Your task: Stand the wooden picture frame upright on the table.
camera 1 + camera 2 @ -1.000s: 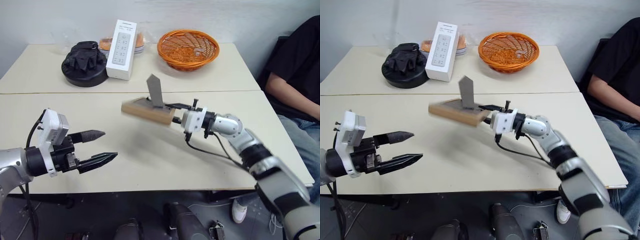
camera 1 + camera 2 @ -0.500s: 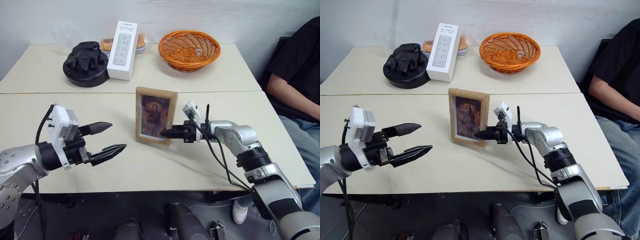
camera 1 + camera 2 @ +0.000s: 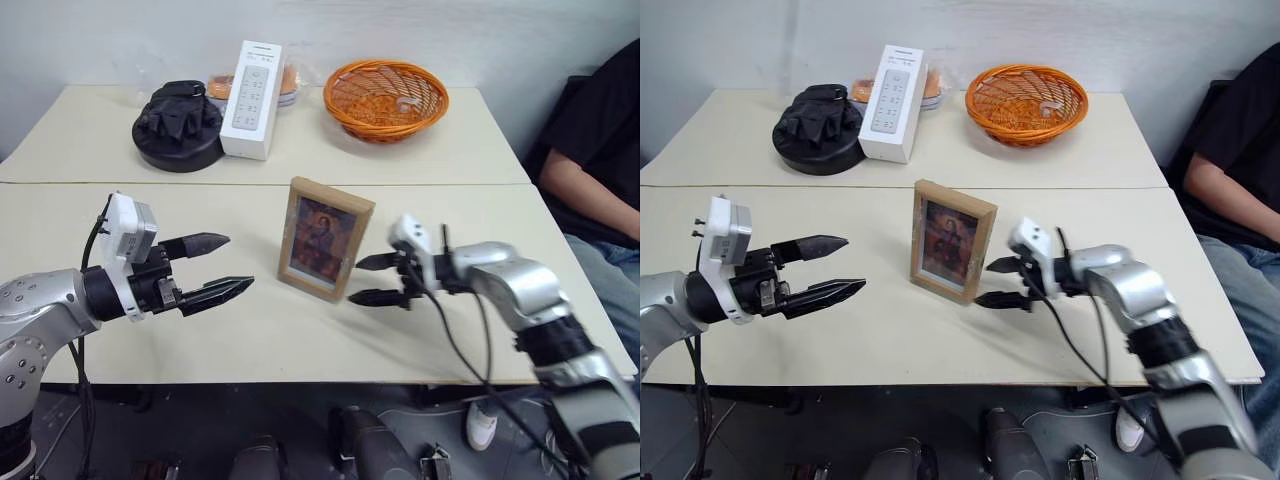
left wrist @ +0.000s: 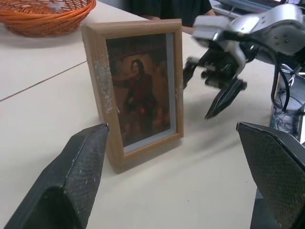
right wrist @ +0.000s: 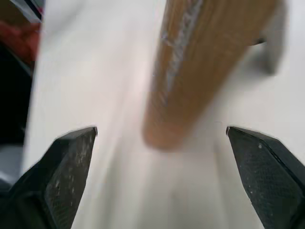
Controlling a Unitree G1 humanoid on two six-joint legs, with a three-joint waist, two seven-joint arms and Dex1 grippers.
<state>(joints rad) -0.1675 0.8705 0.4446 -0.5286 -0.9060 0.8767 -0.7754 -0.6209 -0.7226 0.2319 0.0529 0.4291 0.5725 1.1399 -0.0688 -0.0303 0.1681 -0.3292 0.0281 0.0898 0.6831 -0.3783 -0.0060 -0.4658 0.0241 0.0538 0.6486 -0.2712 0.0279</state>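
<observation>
One wooden picture frame (image 3: 326, 251) stands upright on the table (image 3: 470, 150), its brownish portrait facing forward. Beside it, the right gripper (image 3: 375, 280) is spread and empty; the left gripper (image 3: 213, 268) is spread too.

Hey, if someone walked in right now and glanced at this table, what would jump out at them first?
The wooden picture frame stands upright mid-table, portrait facing the robot. The open right claw sits just beside it, not touching, and the open left claw points at it from the other side. At the far edge, a bright orange basket catches the eye.
</observation>
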